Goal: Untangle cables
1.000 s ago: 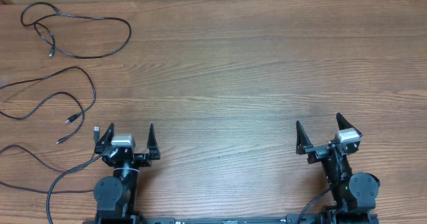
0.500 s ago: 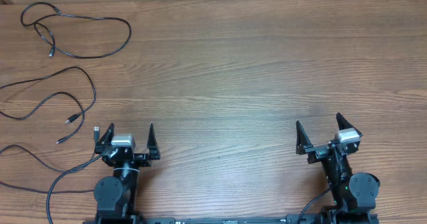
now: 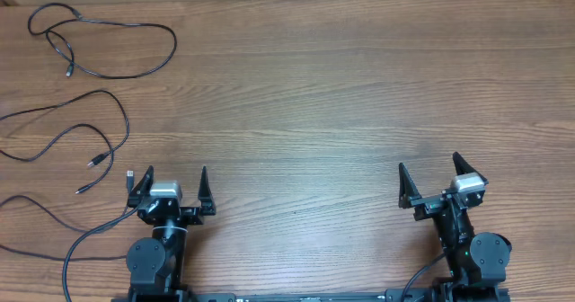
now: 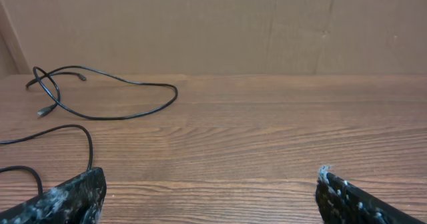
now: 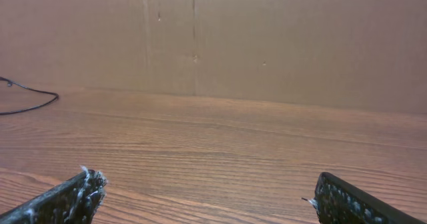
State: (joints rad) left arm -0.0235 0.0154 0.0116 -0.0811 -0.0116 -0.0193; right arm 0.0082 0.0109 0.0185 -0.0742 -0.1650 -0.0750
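Observation:
Several thin black cables lie loose on the left part of the wooden table. One cable (image 3: 135, 75) forms a wide loop at the far left corner, also seen in the left wrist view (image 4: 120, 117). A second cable (image 3: 108, 92) curves below it, its plugs near the left arm. A third cable (image 3: 36, 210) runs off the left edge, a small plug (image 3: 130, 174) lying beside my left fingers. My left gripper (image 3: 176, 171) (image 4: 211, 177) is open and empty, near the front edge. My right gripper (image 3: 429, 163) (image 5: 207, 181) is open and empty at the front right, far from the cables.
A brown cardboard wall (image 4: 213, 24) stands along the table's far edge. Bare wood table (image 3: 314, 104) stretches between and beyond the two arms. A short end of cable (image 5: 33, 104) shows at the far left of the right wrist view.

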